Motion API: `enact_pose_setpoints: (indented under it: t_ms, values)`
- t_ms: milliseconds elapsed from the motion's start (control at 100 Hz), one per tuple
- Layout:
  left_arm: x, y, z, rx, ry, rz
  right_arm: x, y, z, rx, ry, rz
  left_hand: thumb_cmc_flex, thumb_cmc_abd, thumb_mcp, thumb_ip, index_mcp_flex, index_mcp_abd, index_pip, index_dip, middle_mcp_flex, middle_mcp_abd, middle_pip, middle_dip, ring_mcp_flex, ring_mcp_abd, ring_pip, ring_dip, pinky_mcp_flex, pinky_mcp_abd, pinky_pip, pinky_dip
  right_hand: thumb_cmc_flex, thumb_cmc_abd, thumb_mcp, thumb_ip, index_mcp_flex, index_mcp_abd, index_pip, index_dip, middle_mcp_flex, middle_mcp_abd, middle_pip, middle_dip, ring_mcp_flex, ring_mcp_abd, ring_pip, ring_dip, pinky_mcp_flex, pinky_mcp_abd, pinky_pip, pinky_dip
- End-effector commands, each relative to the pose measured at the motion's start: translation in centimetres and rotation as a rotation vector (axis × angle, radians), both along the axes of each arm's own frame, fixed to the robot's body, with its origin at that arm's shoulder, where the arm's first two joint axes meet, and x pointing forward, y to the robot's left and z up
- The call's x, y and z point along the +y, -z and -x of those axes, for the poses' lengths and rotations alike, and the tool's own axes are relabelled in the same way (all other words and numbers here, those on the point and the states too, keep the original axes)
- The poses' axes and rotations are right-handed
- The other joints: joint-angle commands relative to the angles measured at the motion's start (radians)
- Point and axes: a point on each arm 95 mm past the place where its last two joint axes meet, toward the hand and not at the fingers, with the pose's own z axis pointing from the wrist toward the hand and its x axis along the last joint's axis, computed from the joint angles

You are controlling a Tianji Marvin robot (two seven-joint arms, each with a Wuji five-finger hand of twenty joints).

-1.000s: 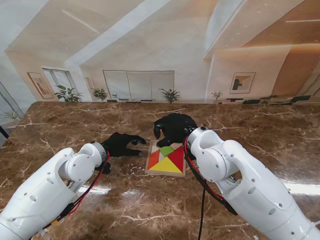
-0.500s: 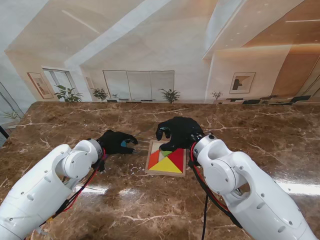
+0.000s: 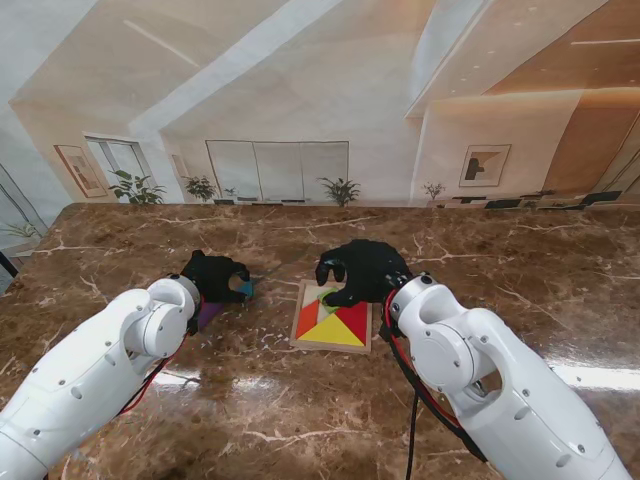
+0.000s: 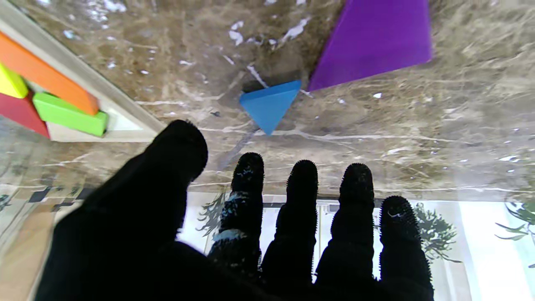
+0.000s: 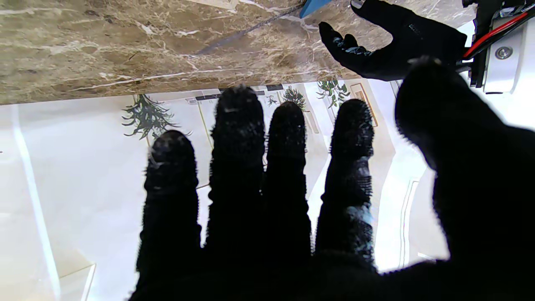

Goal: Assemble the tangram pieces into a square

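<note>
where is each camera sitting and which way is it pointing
Stand view: above the shoulders, looking down at the marble table and puzzle tray; both white arms, the left hand and right hand show.
Left wrist view: along the open left hand's fingers, toward the blue triangle, purple triangle and tray corner.
Right wrist view: along the right hand's fingers, toward the far wall; the left hand shows too.
Shared: both wrist views catch the blue triangle.

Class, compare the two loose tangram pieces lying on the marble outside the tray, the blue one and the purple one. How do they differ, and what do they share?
Colour: the blue triangle is bright blue, the purple piece deep purple.
Size: the blue triangle is clearly smaller than the purple piece.
Visibility: the blue triangle shows whole in the left wrist view; the purple piece is cut off by the frame, so its full outline is unclear.
Shared: both lie flat on the marble table, outside the tray, nearly meeting at a corner, neither held.
</note>
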Motion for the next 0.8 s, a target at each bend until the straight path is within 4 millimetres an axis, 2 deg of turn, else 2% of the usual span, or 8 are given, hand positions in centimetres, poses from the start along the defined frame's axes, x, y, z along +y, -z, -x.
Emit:
enact_pose_setpoints:
  t_ms: [0, 130, 400, 490, 650, 780, 790]
  values:
    - [-0.1, 0.3, 0.0, 0.018, -0.012, -0.007, 0.0, 0.7, 0.1, 0.030, 0.003, 0.004, -0.033, -0.026, 0.019, -0.023, 0.010, 0.022, 0.017, 0.026, -0.013, 0.032, 0.017, 0.013, 0.011, 0.022, 0.026, 0.020, -0.017, 0.010, 0.029, 0.014, 0.002, -0.005, -0.001, 0.022, -0.007, -0.001, -0.010, -0.007, -0.008, 0.001, -0.004, -0.005, 0.002, 0.002, -0.005, -0.002, -0.007, 0.007, 0.017, 0.006]
    - [-0.2, 0.7, 0.0, 0.020, -0.018, -0.025, 0.0, 0.8, 0.1, 0.033, 0.003, 0.003, -0.027, -0.050, 0.026, -0.024, -0.022, -0.001, 0.007, 0.025, -0.025, 0.024, 0.004, 0.010, 0.014, 0.024, 0.027, 0.018, -0.010, 0.016, 0.039, 0.013, 0.003, 0.000, 0.000, 0.023, -0.004, 0.001, -0.013, -0.008, -0.007, 0.002, -0.004, -0.006, 0.006, 0.001, -0.005, -0.002, -0.004, 0.007, 0.020, 0.006]
    - [0.2, 1.0, -1.0, 0.018, 0.080, -0.044, 0.0, 1.0, 0.1, 0.040, 0.006, -0.003, 0.022, -0.133, 0.172, -0.026, -0.071, -0.102, 0.079, 0.057, -0.106, -0.045, -0.031, -0.032, 0.008, -0.006, 0.031, 0.013, -0.008, 0.002, 0.092, 0.022, 0.001, 0.002, 0.001, 0.023, 0.008, 0.003, -0.016, -0.009, 0.002, 0.006, -0.003, -0.008, 0.014, 0.000, -0.002, -0.001, 0.002, 0.009, 0.025, 0.007]
    - [0.3, 0.9, -1.4, 0.009, 0.117, -0.054, 0.0, 1.0, 0.1, 0.043, 0.006, -0.004, 0.043, -0.153, 0.215, -0.025, -0.080, -0.125, 0.093, 0.062, -0.127, -0.084, -0.049, -0.063, 0.007, -0.013, 0.037, 0.013, -0.004, -0.002, 0.125, 0.030, 0.002, 0.006, 0.003, 0.024, 0.008, 0.004, -0.018, -0.009, 0.004, 0.006, -0.003, -0.008, 0.016, 0.001, -0.002, -0.001, 0.004, 0.008, 0.026, 0.007]
    - [0.3, 0.7, -2.1, 0.005, 0.163, -0.097, 0.0, 0.9, 0.1, 0.047, 0.007, -0.007, 0.063, -0.178, 0.267, -0.025, -0.063, -0.151, 0.113, 0.069, -0.087, -0.132, -0.056, -0.114, -0.007, -0.027, 0.033, 0.003, 0.001, -0.020, 0.178, 0.036, 0.003, 0.009, 0.002, 0.024, 0.013, 0.005, -0.019, -0.009, 0.006, 0.007, -0.003, -0.009, 0.019, 0.000, 0.000, -0.002, 0.006, 0.008, 0.029, 0.006]
    - [0.5, 0.6, -2.8, 0.023, 0.208, -0.143, 0.0, 0.9, 0.2, 0.054, 0.006, -0.007, 0.094, -0.191, 0.306, -0.020, -0.058, -0.165, 0.122, 0.074, -0.054, -0.152, -0.059, -0.144, -0.036, -0.034, 0.017, -0.009, 0.006, -0.032, 0.196, 0.029, 0.003, 0.011, 0.001, 0.025, 0.014, 0.006, -0.020, -0.009, 0.008, 0.008, -0.004, -0.009, 0.022, 0.000, 0.001, -0.001, 0.008, 0.008, 0.030, 0.006]
    - [0.5, 0.7, -2.8, 0.024, 0.212, -0.147, 0.0, 0.9, 0.2, 0.055, 0.006, -0.008, 0.097, -0.194, 0.312, -0.020, -0.058, -0.165, 0.123, 0.074, -0.049, -0.165, -0.061, -0.153, -0.035, -0.035, 0.011, -0.015, 0.008, -0.033, 0.198, 0.025, 0.003, 0.012, 0.002, 0.025, 0.015, 0.006, -0.020, -0.009, 0.007, 0.008, -0.004, -0.009, 0.022, 0.000, 0.001, -0.001, 0.008, 0.008, 0.030, 0.006]
